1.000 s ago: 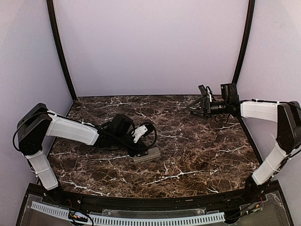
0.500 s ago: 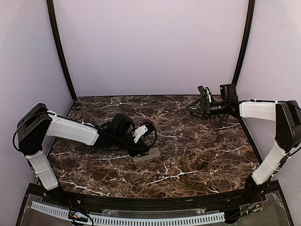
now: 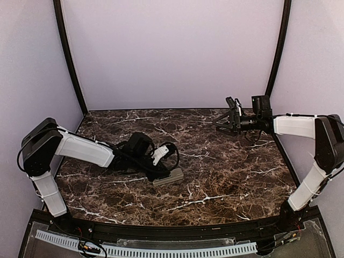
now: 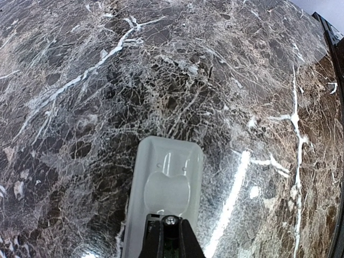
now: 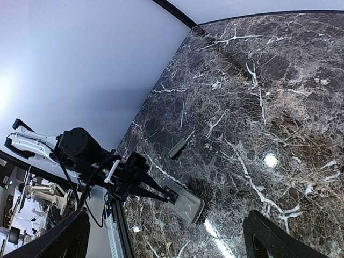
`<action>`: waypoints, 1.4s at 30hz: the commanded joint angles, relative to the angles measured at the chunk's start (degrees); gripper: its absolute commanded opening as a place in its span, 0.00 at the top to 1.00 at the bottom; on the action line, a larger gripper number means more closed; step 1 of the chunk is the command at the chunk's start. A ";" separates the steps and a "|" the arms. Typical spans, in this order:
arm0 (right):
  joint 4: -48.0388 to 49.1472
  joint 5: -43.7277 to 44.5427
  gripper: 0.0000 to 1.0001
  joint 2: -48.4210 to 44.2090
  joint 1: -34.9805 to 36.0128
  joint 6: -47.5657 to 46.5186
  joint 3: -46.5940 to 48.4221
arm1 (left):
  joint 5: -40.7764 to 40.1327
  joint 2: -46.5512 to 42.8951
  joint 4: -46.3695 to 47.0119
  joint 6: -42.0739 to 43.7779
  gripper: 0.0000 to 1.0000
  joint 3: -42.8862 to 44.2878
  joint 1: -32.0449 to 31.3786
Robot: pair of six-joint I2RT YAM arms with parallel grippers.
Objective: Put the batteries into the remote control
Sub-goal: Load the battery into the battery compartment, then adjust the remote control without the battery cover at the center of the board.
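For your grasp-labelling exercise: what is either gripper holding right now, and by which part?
Left gripper, shut, sits on the end of the remote control nearest it; pinching or pressing cannot be told. Right gripper is open, holding nothing.

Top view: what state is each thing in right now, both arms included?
Remote control: lying flat on the table, pale back up.
Left gripper: jaws shut, tips at one end of the remote control.
Right gripper: jaws open, empty, held above the table's far right.
Small grey piece: lying loose on the table, apart from the remote control; too small to identify.
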 commanded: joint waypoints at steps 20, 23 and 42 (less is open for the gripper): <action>1.57 -1.35 0.01 0.82 0.39 0.26 -0.02 | -3.86 -0.75 -5.09 3.62 0.77 -0.39 0.13; 1.17 -1.40 0.01 1.17 0.45 -0.10 0.03 | -3.98 -1.56 -5.71 3.48 0.71 0.10 -0.14; -19.48 10.39 0.26 4.10 11.72 -11.62 6.66 | -13.44 -13.20 -8.72 -4.75 0.53 -0.51 0.07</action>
